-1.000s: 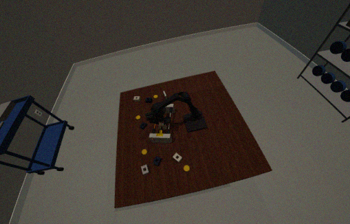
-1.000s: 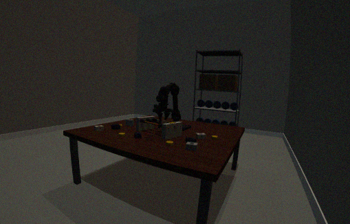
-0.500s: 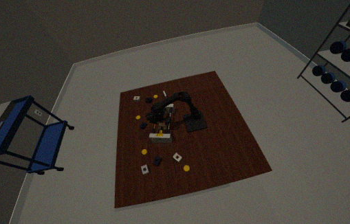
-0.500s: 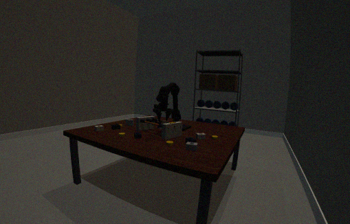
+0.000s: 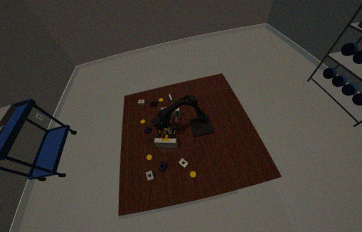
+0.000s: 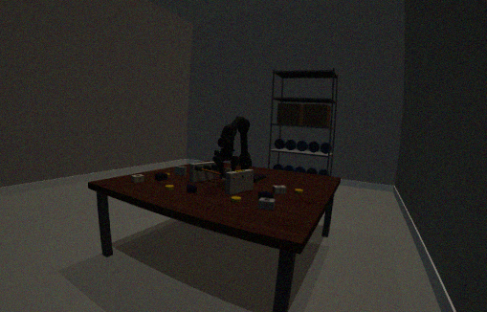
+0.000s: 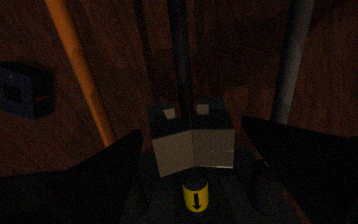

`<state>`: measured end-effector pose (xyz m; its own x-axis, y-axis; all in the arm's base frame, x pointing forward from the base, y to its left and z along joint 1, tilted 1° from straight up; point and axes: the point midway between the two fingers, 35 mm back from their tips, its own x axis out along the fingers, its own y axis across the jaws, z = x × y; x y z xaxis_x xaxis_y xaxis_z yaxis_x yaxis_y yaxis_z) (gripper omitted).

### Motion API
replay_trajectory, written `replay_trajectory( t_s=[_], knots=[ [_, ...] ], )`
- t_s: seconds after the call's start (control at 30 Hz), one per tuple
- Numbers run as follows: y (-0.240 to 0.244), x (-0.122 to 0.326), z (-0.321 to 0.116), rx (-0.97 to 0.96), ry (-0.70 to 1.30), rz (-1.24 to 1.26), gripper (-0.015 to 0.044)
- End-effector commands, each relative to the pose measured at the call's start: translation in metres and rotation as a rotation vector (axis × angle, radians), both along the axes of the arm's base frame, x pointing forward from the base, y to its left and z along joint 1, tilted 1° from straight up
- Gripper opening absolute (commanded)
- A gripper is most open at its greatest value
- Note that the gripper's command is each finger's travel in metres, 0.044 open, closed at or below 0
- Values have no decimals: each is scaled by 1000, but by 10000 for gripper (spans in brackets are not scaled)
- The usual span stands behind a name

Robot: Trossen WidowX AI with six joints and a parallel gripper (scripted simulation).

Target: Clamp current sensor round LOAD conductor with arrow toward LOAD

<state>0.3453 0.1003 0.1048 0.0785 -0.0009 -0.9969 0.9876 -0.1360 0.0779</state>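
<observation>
The split-core sensor (image 7: 213,147) sits round the black conductor (image 7: 181,60) in the wrist view. Its two pale faces meet at a seam but stand at a slight angle, not flush. Its arrow cannot be made out. A yellow band (image 7: 196,199) with a black arrow is on the conductor just below the sensor in that view. The yellow LOAD marker (image 5: 165,139) is on the white end block (image 5: 166,145) (image 6: 239,184). My gripper (image 7: 191,127) (image 5: 168,132) is open and empty, one dark finger on each side of the sensor, with gaps between. The finger ends are hard to see in the top and exterior views.
An orange conductor (image 7: 76,55) runs left of the sensor and a grey conductor (image 7: 293,55) right. A second block (image 6: 203,172) stands at their other end. A dark blue block (image 7: 13,92) lies left. Yellow discs (image 5: 149,156) (image 6: 236,198) and white pieces (image 5: 183,162) (image 6: 267,204) lie around.
</observation>
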Motion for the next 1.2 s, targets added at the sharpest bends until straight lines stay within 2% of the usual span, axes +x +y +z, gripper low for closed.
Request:
replay_trajectory(
  t_s=[0.0,0.67,1.17],
  knots=[
    [0,2,-4,0,-14,-4,440],
    [0,4,-32,0,-14,-4,440],
    [1,4,-28,3,-14,-1,340]
  ],
)
